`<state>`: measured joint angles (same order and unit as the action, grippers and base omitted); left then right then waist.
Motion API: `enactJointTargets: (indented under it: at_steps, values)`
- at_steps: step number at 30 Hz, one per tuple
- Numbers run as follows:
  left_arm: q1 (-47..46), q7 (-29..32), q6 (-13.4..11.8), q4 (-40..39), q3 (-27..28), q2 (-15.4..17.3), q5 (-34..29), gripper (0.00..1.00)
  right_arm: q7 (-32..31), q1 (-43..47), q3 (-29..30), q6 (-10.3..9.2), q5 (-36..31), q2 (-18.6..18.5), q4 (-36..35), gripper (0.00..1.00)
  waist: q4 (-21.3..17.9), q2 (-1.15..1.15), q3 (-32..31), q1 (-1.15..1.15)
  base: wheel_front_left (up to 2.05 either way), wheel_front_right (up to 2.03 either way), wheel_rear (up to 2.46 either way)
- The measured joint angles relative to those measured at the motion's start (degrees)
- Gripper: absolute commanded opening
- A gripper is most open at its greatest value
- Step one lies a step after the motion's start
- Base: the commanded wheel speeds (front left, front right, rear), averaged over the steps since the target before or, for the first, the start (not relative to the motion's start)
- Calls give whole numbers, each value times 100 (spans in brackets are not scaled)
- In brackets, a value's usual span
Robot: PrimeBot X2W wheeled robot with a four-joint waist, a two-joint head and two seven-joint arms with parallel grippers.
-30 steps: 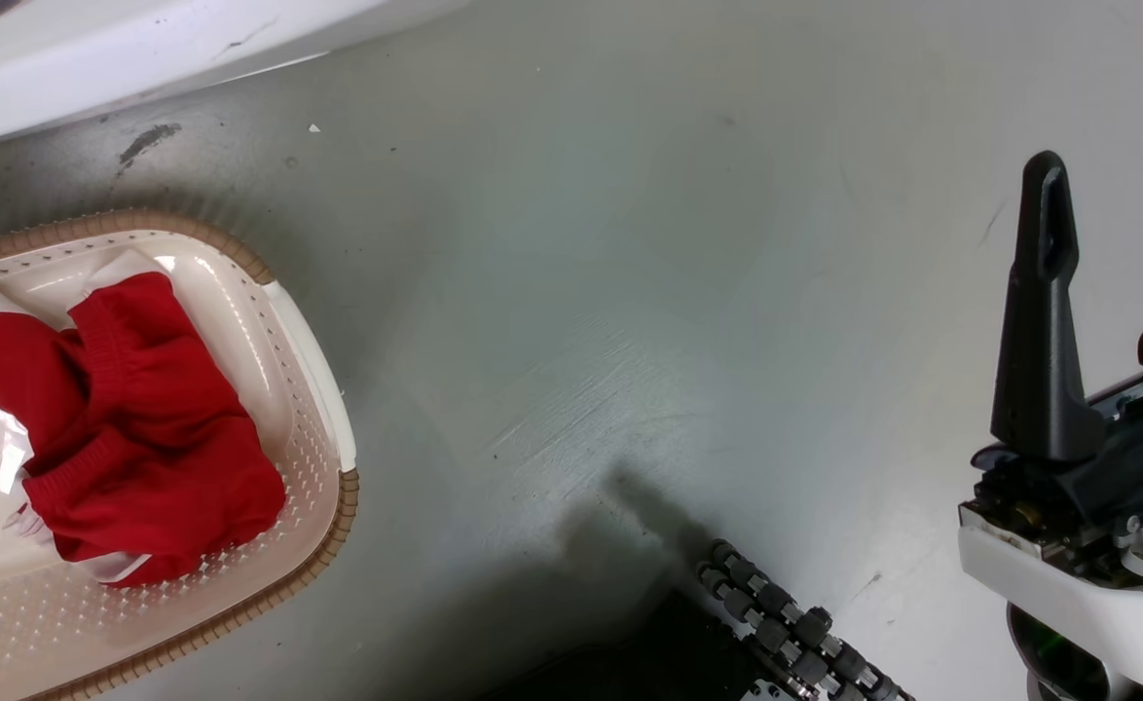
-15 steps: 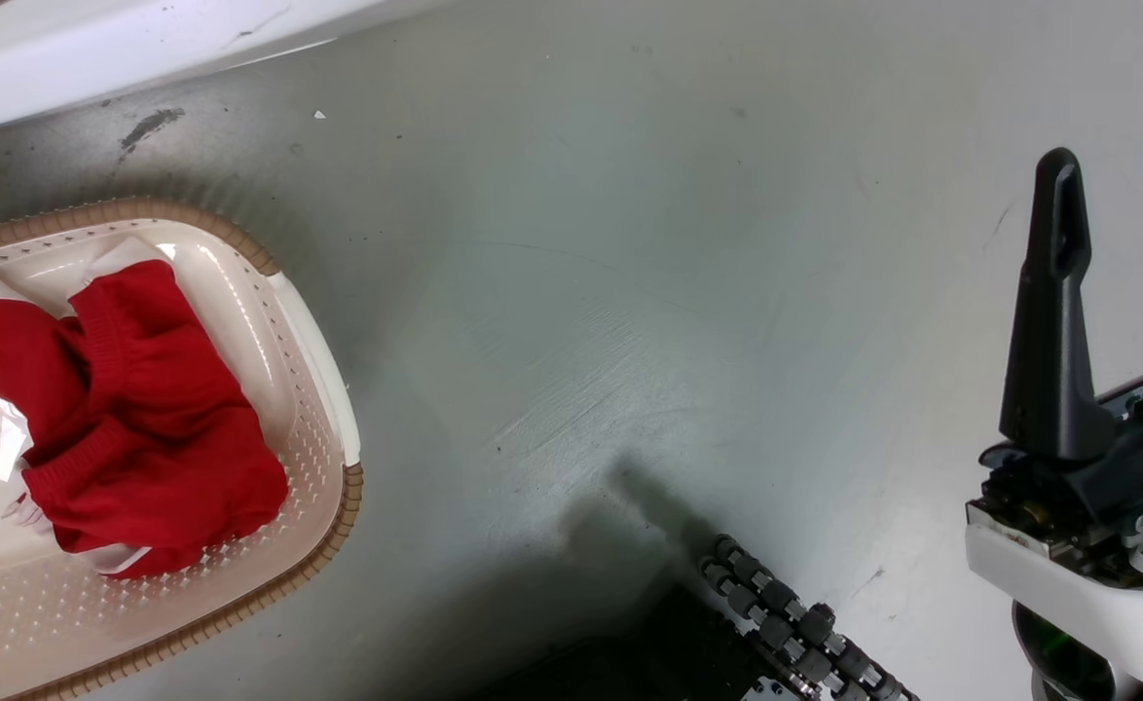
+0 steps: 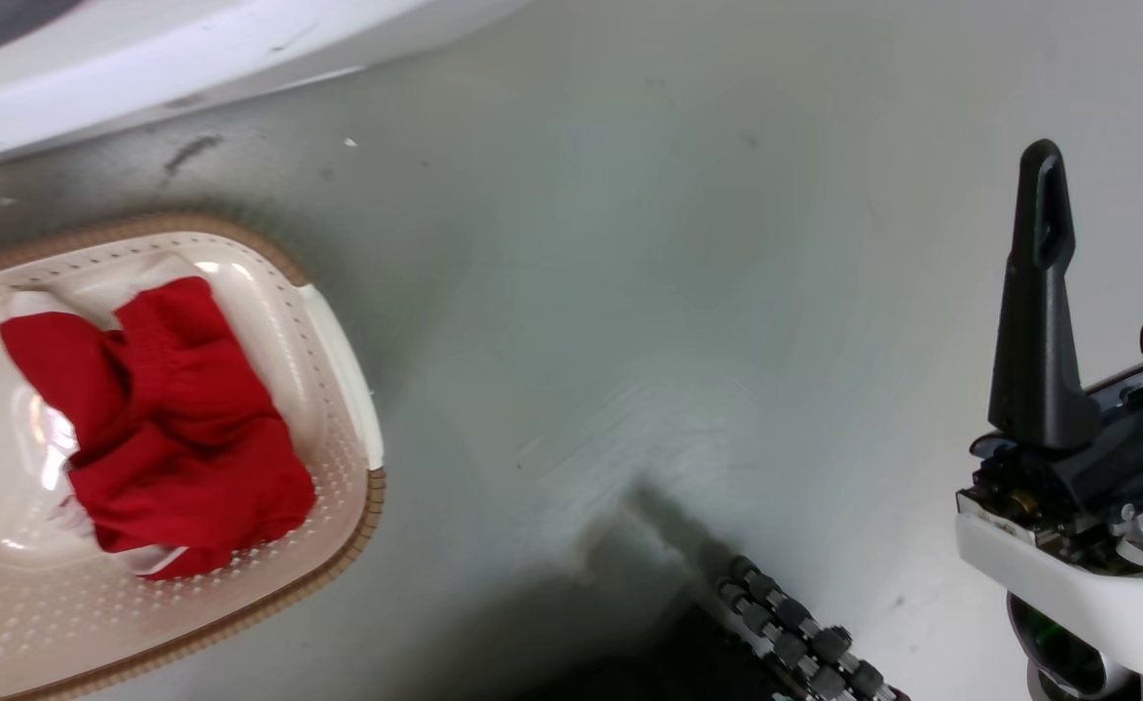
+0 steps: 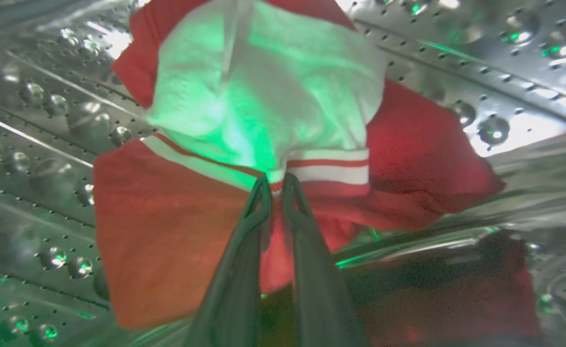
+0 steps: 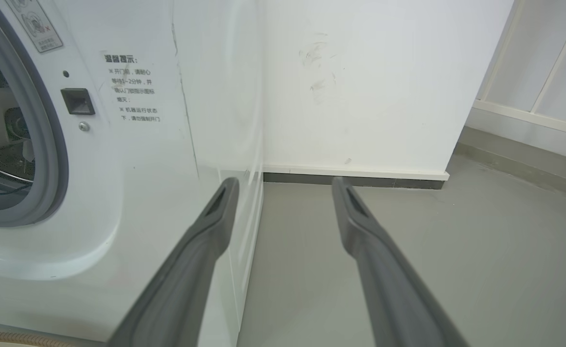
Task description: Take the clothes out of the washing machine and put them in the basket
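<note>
Clothes (image 4: 167,231) are being pinched by thin striped trim (image 4: 329,168) between closed fingers of the left gripper (image 4: 274,185), risking slipping; right gripper (image 5: 285,182) is standing open.

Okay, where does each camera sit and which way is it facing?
Head view: on the head, facing down at floor and basket of red clothes; right hand open.
Left wrist view: on the left wrist, inside the drum; left hand shut on red-and-white garment.
Right wrist view: on the right wrist, facing the washing machine; right hand open.
Shared: the right hand, in head and right wrist views.
</note>
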<state>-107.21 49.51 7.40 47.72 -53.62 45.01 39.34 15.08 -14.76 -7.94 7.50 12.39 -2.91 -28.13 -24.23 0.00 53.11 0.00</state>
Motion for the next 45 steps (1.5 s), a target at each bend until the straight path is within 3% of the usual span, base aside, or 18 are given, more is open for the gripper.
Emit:
enactJointTargets:
  at_steps: [15,27,36,45]
  values:
    - [1000,-1467,0,-272,-699,-46,900,0,0,108,64,0,-392,2,208,100,516,0,-887,0,0,0,0]
    - [2465,-2856,-2,-300,-755,-233,1455,0,1,481,15,0,-660,2,426,100,784,0,-1849,-1,0,0,0]
    - [3721,-3772,-200,-568,-740,-415,1747,0,1,906,-40,0,-868,2,557,100,943,0,-2722,-2,0,0,0]
    - [4645,-4542,-581,-1204,-683,-411,1890,0,0,1246,-88,0,-1063,3,646,100,1151,0,-3433,-2,0,0,0]
